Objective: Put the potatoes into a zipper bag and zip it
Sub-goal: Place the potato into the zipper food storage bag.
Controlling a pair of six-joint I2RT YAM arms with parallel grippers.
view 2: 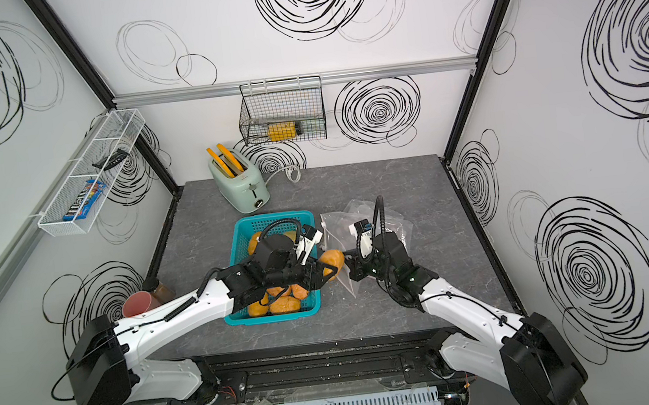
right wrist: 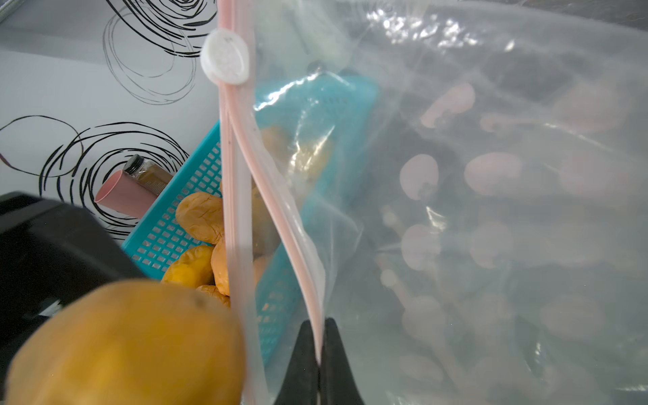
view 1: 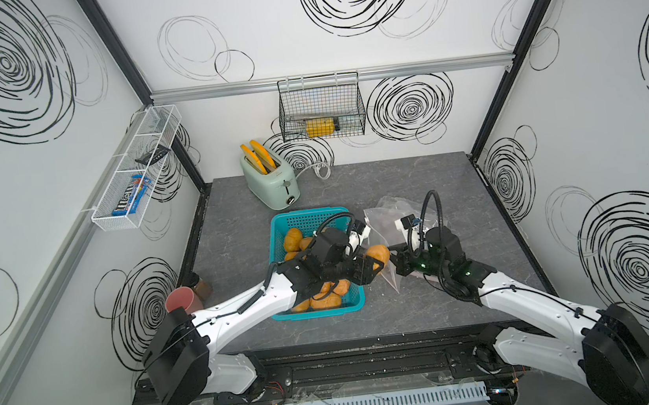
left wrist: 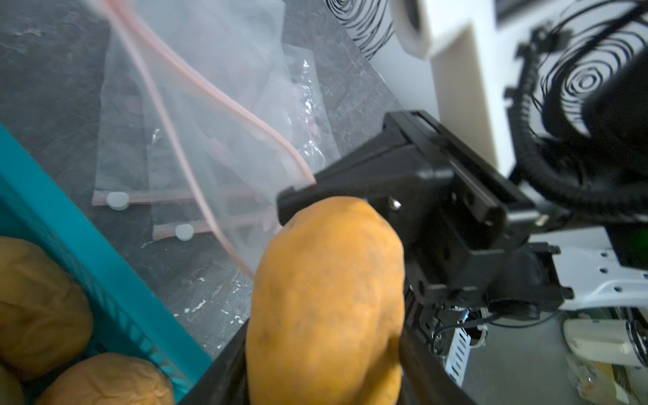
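Potatoes (view 1: 325, 302) filled the teal basket (view 1: 276, 233); left gripper (view 1: 375, 268) clamped one potato (view 1: 378, 252), right gripper (right wrist: 319, 354) at three o'clock pinched the zipper bag (view 1: 382, 222).

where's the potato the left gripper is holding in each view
Top view: potato at centre, just right of the basket.
Top view: potato at centre again, right of the basket.
Left wrist: potato bottom centre, large; basket lower left.
Right wrist: potato bottom left corner, beside the bag; basket behind.
Shared landmark: the teal basket.
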